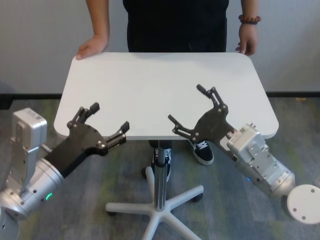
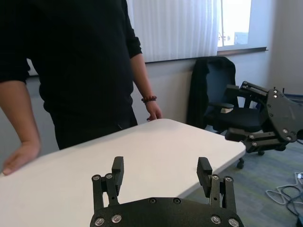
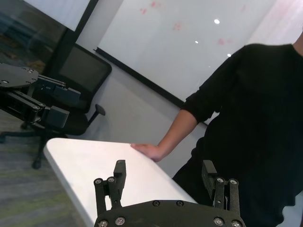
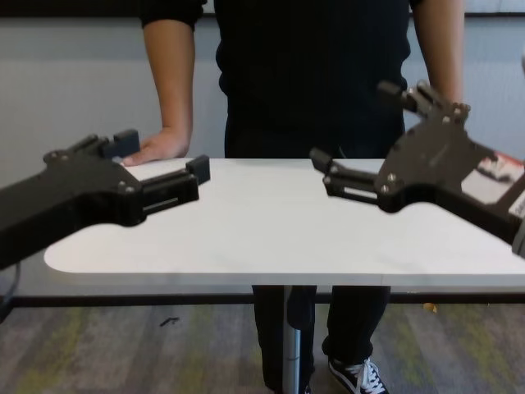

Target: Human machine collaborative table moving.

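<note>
Open left hand point(image 2: 163, 177) above white table point(image 2: 156, 151), human point(image 2: 80, 71) behind

A: The table point(image 1: 160, 90) top looks smooth, matt white, like laminate; its pole point(image 1: 160, 185) is shiny metal.

B: The grippers, left point(image 1: 100, 122) and right point(image 1: 197, 107), are matt black plates with small bright screws. Arm casings point(image 1: 262, 162) look like brushed silver metal.

A: The human point(image 1: 175, 25) wears plain black cloth and a bracelet point(image 1: 249, 19) of glossy brown beads.

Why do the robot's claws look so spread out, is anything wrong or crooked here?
Nothing stands out. The table sits level and bare. The person rests both hands on its far edge. The left gripper and right gripper hang open above the near edge, gripping nothing yet.
</note>
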You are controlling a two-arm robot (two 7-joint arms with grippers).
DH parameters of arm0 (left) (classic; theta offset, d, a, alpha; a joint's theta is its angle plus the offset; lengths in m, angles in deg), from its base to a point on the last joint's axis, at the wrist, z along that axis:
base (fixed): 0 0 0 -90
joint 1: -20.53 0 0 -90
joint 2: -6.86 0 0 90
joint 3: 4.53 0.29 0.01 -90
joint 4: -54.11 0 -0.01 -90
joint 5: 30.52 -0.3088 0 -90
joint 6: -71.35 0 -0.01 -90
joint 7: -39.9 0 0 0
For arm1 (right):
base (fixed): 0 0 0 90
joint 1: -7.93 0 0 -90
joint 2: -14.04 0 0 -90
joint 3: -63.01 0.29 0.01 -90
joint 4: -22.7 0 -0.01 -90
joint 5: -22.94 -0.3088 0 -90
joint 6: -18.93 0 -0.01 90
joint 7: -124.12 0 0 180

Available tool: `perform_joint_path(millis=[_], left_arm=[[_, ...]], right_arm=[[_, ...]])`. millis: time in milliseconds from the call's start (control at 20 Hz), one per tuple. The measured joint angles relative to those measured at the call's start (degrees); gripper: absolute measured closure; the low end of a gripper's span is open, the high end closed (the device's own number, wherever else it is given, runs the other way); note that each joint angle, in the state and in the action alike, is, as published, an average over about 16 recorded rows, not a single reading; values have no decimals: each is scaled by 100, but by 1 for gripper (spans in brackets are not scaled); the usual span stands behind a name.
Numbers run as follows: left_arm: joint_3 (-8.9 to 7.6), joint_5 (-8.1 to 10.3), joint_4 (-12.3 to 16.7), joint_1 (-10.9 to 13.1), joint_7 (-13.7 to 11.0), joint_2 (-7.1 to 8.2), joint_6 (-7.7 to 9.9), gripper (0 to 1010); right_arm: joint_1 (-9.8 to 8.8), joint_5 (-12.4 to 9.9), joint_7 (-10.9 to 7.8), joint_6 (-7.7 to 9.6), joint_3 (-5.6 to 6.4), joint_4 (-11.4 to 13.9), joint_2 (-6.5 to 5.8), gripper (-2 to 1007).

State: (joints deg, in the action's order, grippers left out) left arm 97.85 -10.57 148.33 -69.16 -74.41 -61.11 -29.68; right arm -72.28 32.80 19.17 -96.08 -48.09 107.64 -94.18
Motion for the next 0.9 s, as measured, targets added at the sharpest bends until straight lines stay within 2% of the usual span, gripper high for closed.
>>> perform_joint_path(millis=[250, 550, 700, 900], left_arm=[[-34, -475, -179, -173, 265, -26, -510, 9], [-66, -850, -390, -320, 445, -82, -945, 9], [-73, -974, -457, -352, 498, -107, -1096, 9], [-68, -956, -456, -351, 442, -109, -1080, 9]], right_arm=[[67, 385, 199, -93, -1, 104, 17, 0], [144, 703, 351, -216, -34, 118, 47, 0], [165, 802, 388, -257, -52, 103, 58, 0], [167, 777, 360, -257, -53, 95, 56, 0]])
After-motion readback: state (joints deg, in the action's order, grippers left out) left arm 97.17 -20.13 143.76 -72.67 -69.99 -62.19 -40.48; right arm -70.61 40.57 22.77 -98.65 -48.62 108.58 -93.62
